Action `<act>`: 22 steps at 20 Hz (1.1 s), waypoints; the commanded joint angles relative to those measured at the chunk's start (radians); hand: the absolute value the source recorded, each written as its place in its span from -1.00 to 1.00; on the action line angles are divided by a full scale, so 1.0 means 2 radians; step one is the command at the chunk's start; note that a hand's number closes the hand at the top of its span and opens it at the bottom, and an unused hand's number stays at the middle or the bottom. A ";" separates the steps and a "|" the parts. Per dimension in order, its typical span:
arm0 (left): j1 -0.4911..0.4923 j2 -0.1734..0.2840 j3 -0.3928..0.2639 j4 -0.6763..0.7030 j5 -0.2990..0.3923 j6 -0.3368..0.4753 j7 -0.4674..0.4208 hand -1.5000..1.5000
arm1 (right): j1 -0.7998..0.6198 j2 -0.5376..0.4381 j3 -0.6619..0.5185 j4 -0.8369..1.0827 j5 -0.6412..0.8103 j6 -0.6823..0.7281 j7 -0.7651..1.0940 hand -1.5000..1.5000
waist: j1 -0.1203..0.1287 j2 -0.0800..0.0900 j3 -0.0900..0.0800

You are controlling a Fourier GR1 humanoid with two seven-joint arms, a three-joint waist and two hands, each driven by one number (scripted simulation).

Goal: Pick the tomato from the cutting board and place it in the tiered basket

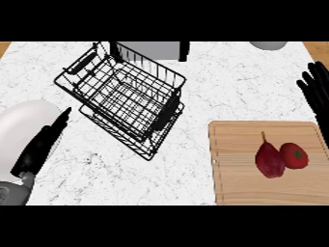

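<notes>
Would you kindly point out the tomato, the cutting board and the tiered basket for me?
tomato [295, 155], head view, on the middle of its red skin.
cutting board [239, 159], head view, on bare wood left of the fruit.
tiered basket [124, 91], head view, on the wire floor of the upper tier.

A kitchen: white marbled table [217, 87] bearing a wooden cutting board [238, 164] with tomato [295, 155], beside a black wire tiered basket [124, 96].
</notes>
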 commanded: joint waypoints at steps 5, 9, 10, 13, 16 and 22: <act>-0.027 -0.091 0.019 -0.032 0.043 -0.002 -0.103 0.00 | -0.017 0.044 -0.033 0.119 0.043 -0.070 -0.034 -1.00 | 0.026 0.011 0.001; -0.019 -0.127 0.008 -0.025 0.067 -0.021 -0.117 0.00 | -0.034 0.102 -0.016 0.207 0.088 -0.139 -0.057 -1.00 | 0.032 0.013 0.002; -0.004 -0.127 0.004 -0.034 0.064 -0.024 -0.127 0.00 | -0.044 0.107 -0.041 0.204 0.065 -0.129 -0.091 -1.00 | 0.028 0.010 0.002; -0.020 -0.129 0.011 -0.018 0.059 -0.035 -0.128 0.00 | -0.050 0.116 -0.033 0.233 0.103 -0.132 -0.173 -1.00 | 0.020 0.008 0.002; -0.017 -0.125 0.024 -0.014 0.060 -0.035 -0.134 0.00 | -0.037 0.065 0.005 0.154 0.168 -0.154 -0.099 -1.00 | 0.015 0.006 0.001; 0.010 -0.138 0.015 -0.016 0.054 -0.020 -0.145 0.00 | -0.011 -0.109 0.051 0.116 0.266 -0.084 0.076 -1.00 | 0.005 0.003 -0.003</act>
